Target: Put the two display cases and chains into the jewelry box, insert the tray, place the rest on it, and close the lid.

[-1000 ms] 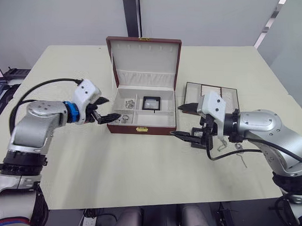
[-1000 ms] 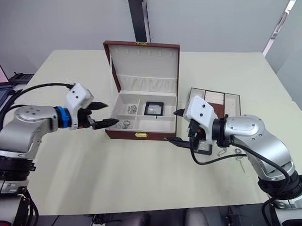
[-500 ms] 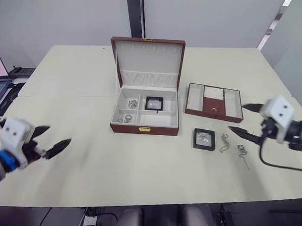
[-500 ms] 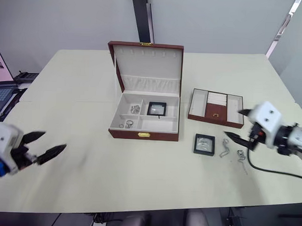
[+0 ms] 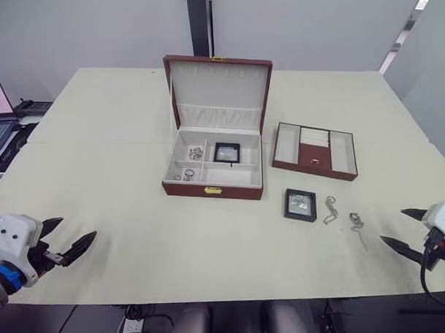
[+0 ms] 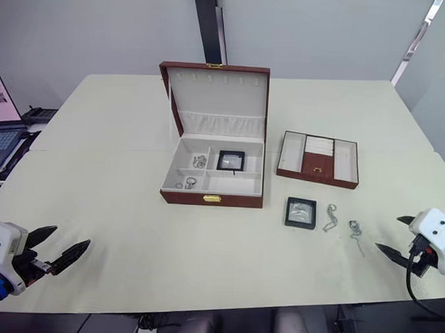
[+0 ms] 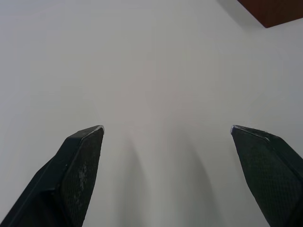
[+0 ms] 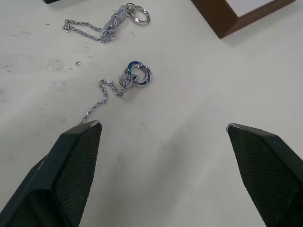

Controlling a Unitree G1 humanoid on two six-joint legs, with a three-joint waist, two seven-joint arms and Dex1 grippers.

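your right pincer (image 5: 407, 231), released, sits lower right; the case (image 5: 301, 204) on the desk lies up-left of it, nearer than left.

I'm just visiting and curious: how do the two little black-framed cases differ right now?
One display case lies inside the jewelry box, in a rear compartment; the other display case lies out on the table, right of the box, beside two loose silver chains. Both are square, black-framed, with pale windows, lying flat, with no gripper touching them.
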